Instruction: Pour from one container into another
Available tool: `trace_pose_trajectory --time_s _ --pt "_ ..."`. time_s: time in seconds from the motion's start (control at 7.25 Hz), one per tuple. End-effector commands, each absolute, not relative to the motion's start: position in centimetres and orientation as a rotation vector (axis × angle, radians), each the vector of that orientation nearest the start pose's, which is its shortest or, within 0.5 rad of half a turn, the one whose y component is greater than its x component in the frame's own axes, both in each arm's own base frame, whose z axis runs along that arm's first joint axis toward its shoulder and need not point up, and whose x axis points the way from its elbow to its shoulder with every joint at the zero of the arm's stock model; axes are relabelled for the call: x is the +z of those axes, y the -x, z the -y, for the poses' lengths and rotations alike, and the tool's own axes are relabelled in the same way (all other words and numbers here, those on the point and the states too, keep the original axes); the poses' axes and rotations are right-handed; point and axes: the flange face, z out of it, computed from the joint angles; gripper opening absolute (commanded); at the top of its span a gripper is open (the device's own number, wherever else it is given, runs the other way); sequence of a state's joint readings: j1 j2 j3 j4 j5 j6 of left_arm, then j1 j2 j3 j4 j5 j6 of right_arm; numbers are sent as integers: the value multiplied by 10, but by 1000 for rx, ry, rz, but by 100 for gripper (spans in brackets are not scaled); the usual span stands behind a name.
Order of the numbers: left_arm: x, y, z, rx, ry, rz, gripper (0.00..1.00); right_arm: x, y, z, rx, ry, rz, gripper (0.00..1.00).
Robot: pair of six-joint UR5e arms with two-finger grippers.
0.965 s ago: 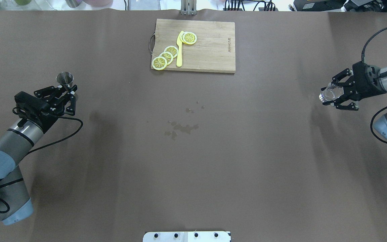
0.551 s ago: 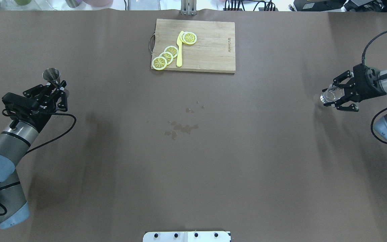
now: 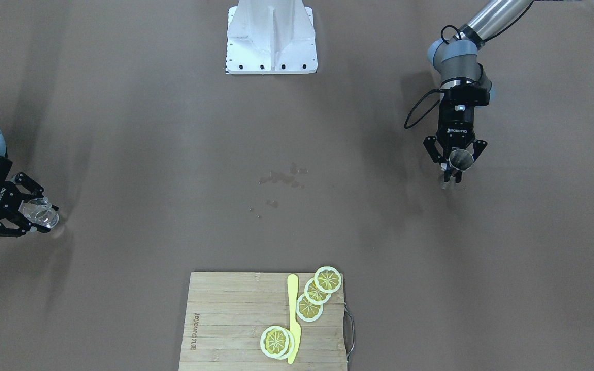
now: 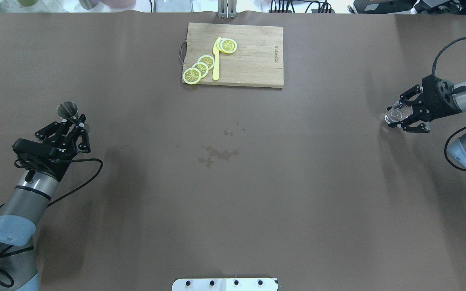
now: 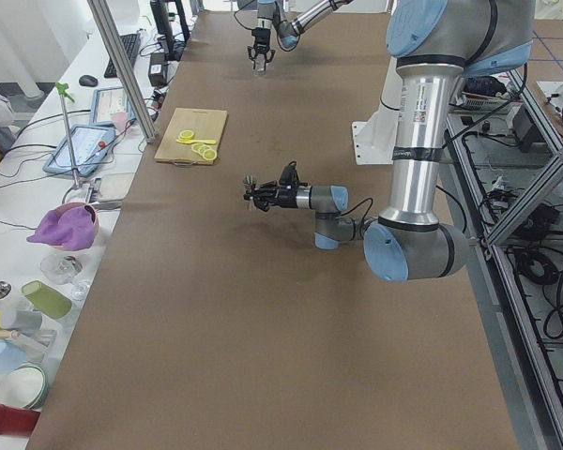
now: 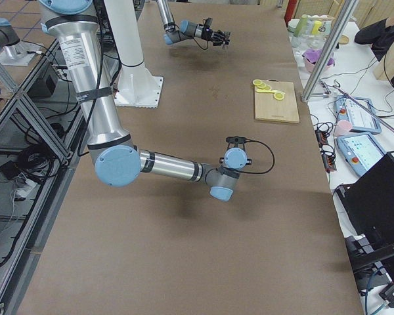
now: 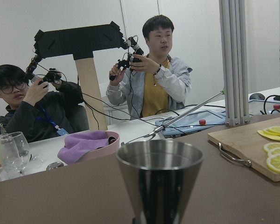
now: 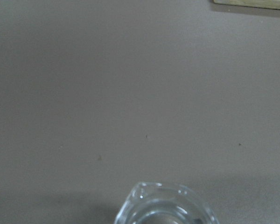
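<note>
left gripper [image 4: 74,123]: clamped on grey steel hourglass jigger [image 4: 67,109], overhead mid-left | right gripper [image 4: 399,118]: clamped on small clear round glass [image 4: 394,114], overhead right edge | the 2 well apart

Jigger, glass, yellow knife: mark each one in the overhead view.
jigger [image 4: 67,109], overhead view, on its open mouth.
glass [image 4: 395,114], overhead view, on its clear body.
yellow knife [image 4: 215,72], overhead view, on its handle.

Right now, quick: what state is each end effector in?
Left end effector: closed on the small grey steel hourglass-shaped jigger.
Right end effector: closed on the small clear round glass.
</note>
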State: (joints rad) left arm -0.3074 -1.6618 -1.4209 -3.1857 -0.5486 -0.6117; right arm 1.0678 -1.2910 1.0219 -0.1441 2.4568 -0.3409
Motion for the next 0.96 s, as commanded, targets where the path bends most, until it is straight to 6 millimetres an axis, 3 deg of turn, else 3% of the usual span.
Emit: trace_pose_trajectory --time_s 0.0,0.28,0.55,0.83 --pt "532 -386 313 -252 -1426 -587 0 589 252 564 -1188 -1072 951 0" --pt "548 -356 295 -234 -1400 -599 0 586 263 565 -1200 -1069 962 0" --pt "567 -342 288 -210 -1388 -574 0 593 268 563 -1203 -1051 967 0" --pt "583 -337 278 -318 -1356 -567 0 595 268 563 -1200 -1044 967 0"
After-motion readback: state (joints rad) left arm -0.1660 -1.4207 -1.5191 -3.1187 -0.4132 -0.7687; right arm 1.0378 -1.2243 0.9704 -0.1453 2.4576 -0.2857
